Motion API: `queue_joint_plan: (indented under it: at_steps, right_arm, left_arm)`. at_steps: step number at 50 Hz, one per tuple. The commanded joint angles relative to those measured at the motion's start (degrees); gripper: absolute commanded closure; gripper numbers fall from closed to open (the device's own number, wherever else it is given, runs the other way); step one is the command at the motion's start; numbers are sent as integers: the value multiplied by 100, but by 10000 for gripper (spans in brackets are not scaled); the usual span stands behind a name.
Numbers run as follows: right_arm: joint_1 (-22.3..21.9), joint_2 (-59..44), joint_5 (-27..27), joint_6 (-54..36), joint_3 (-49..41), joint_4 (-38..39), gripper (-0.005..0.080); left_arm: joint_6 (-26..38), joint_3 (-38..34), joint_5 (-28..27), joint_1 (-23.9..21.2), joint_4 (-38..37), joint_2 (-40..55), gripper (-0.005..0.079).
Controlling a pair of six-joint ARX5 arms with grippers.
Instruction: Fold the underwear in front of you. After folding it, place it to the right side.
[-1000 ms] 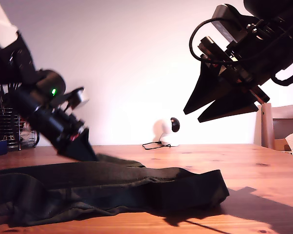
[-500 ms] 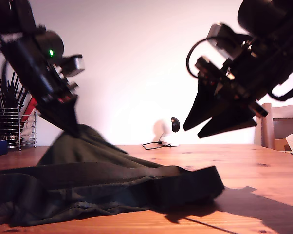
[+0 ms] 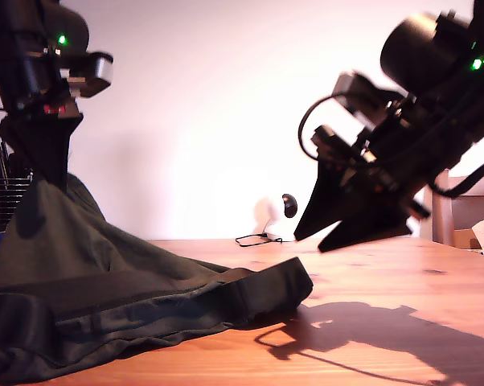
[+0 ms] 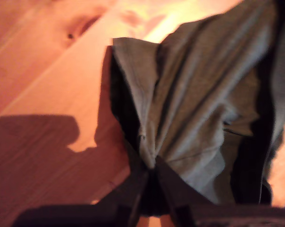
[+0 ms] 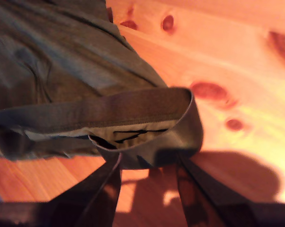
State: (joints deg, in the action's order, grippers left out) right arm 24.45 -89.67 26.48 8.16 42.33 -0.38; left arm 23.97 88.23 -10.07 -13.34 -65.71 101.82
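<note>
The underwear (image 3: 145, 297) is a dark olive cloth lying on the wooden table (image 3: 403, 273), toward the exterior view's left. My first gripper (image 3: 53, 181) is shut on a pinch of its fabric and holds it up like a tent. The first wrist view shows the cloth (image 4: 199, 104) bunched at that gripper (image 4: 149, 165). My second gripper (image 3: 318, 237) hangs open, tilted down, just above the table at the exterior view's right. In the second wrist view the gripper (image 5: 148, 161) stands over the waistband end (image 5: 147, 109) without holding it.
A small round device with a thin cable (image 3: 289, 205) sits at the table's far edge by the white wall. A wire rack with utensils (image 3: 9, 201) stands at the exterior view's left. A wooden chair back (image 3: 459, 209) shows at that view's right.
My first gripper has risen with a pinch of the underwear, lifting it into a peak and dragging its free end toward the exterior view's left. My second gripper has come down lower.
</note>
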Motion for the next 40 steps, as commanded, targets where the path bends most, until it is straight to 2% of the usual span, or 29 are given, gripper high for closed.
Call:
queue_joint_plan:
  at_steps: [1,14,23,34,40]
  right_arm:
    - [-24,-382,35,402,142,-37,416]
    - [31,-1176,358,1134,1016,-275,345]
    - [11,-1176,348,1137,1755,-1078,344]
    - [-22,-1241,-140,1119,2013,-1663,344]
    - [-20,-1399,-313,1095,2015,-1668,345]
  left_arm:
    - [2,-59,0,11,7,105,762]
    - [11,-59,-15,-33,7,105,762]
    - [50,-59,-13,-31,-2,105,762]
    - [52,-59,-15,-33,4,105,762]
    - [52,-59,-15,-33,13,105,762]
